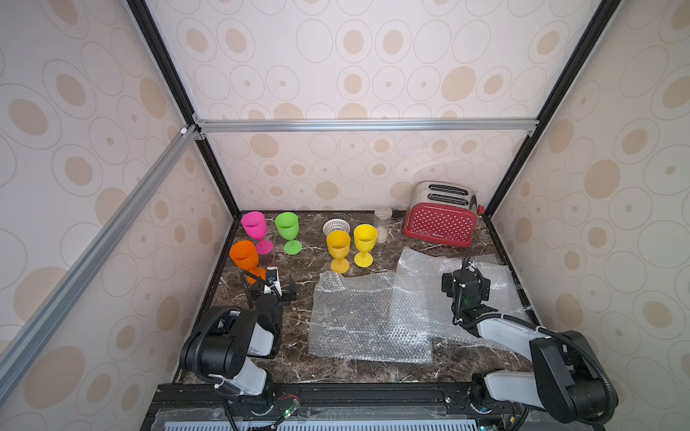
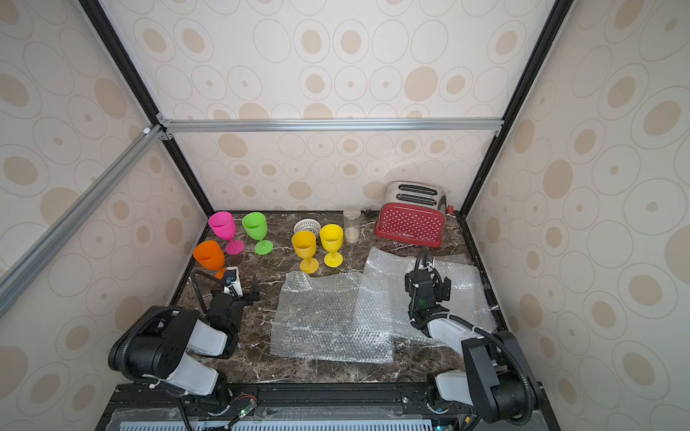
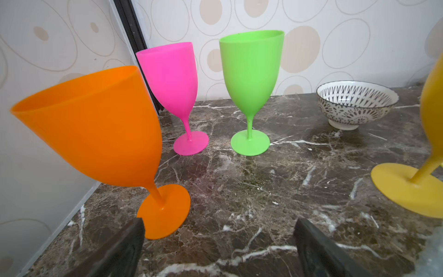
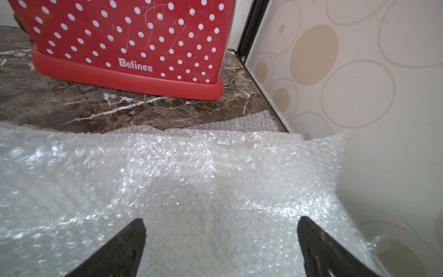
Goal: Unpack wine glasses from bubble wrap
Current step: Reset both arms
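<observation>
Goblets stand upright and bare on the far half of the table [image 1: 298, 358]. The pink goblet [image 1: 254, 224] and green goblet [image 1: 287, 224] are at the back left, and the orange goblet [image 1: 244, 255] is nearer, by the left wall [image 1: 168, 261]. The amber goblet [image 1: 338, 243] and yellow goblet [image 1: 365, 235] are side by side near the middle. A patterned bowl [image 1: 336, 225] sits just behind the amber goblet. A clear jar [image 1: 382, 224] stands just beside the yellow goblet, and a red dotted toaster [image 1: 440, 224] fills the back right corner. The wrap [image 1: 373, 317] lies in flat, overlapping sheets over the middle and right of the table. Its far edge is near the toaster, and one curled corner is close to the amber goblet's foot.

The left gripper [image 3: 219, 223] is low over bare table, jaws wide with nothing between them. The orange goblet's foot lies right by one finger [image 3: 119, 251]; whether they touch cannot be told. The right gripper [image 4: 221, 220] hangs over the wrap by the right wall [image 4: 359, 96], jaws wide and empty, facing the toaster. Whether its fingertips touch the sheet is unclear.
</observation>
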